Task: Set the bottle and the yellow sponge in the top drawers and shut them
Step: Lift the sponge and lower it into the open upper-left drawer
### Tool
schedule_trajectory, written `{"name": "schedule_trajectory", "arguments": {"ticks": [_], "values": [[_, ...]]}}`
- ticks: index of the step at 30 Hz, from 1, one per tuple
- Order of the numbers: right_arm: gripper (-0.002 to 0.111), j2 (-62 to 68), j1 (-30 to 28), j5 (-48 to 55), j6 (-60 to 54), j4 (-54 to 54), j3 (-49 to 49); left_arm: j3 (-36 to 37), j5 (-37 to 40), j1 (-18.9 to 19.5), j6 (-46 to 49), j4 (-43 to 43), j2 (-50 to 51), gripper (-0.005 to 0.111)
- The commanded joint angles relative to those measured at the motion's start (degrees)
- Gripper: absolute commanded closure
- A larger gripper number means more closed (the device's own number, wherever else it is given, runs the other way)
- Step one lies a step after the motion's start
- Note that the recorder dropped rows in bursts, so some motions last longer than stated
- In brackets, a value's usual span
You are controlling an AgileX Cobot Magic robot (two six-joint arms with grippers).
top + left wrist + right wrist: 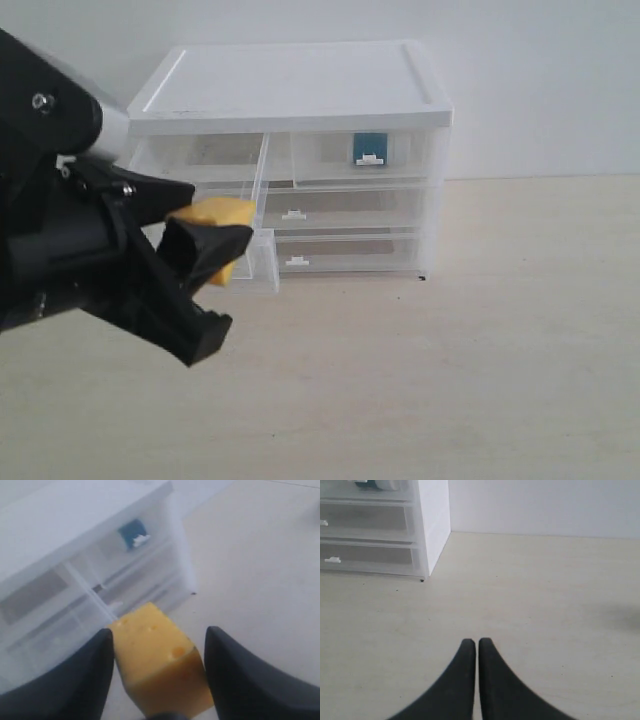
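Observation:
My left gripper [195, 225] is shut on the yellow sponge [222, 213], holding it in the air just in front of the cabinet's left side. The wrist view shows the sponge [157, 660] between both dark fingers [85, 675]. The left top drawer [262, 200] stands pulled out beside the sponge. The right top drawer [400, 158] is pushed in, and the teal label of the bottle [370, 145] shows through its front behind the white handle. My right gripper [477, 642] is shut and empty, well above the table to the right of the cabinet.
The white-topped cabinet [290, 85] stands against the back wall, with two full-width drawers [350, 208] shut below the top ones. The pale wooden table [450, 360] stretches in front and to the right.

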Motion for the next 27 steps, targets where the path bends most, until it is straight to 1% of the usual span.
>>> {"name": "schedule_trajectory", "arguments": {"ticks": [1, 3, 6, 9, 14, 18, 24, 27], "values": [[0.108, -0.2, -0.2, -0.5, 0.1, 0.1, 0.0, -3.3, -7.9, -0.4, 3.3, -0.4, -0.5, 0.103], [0.108, -0.2, -0.2, -0.5, 0.1, 0.1, 0.0, -4.5, -8.9, 0.8, 4.1, -0.4, -0.5, 0.103], [0.108, -0.2, -0.2, -0.5, 0.1, 0.1, 0.0, -6.1, -8.9, 3.7, 4.5, -0.4, 0.1, 0.103], [0.108, -0.2, -0.2, -0.5, 0.1, 0.1, 0.0, -7.2, -8.3, 8.2, 4.8, -0.4, 1.8, 0.103], [0.108, -0.2, -0.2, -0.5, 0.1, 0.1, 0.0, -8.9, 1.1, 15.6, 4.9, -0.4, 6.6, 0.103], [0.108, -0.2, -0.2, -0.5, 0.1, 0.1, 0.0, -11.4, 4.0, 19.9, 4.9, -0.4, 12.1, 0.103], [0.108, -0.2, -0.2, -0.5, 0.1, 0.1, 0.0, -14.2, 8.0, 24.4, 4.9, -0.4, 19.5, 0.103], [0.108, -0.2, -0.2, -0.5, 0.1, 0.1, 0.0, -15.2, 8.4, 25.2, 4.5, -0.4, 22.6, 0.103]]}}
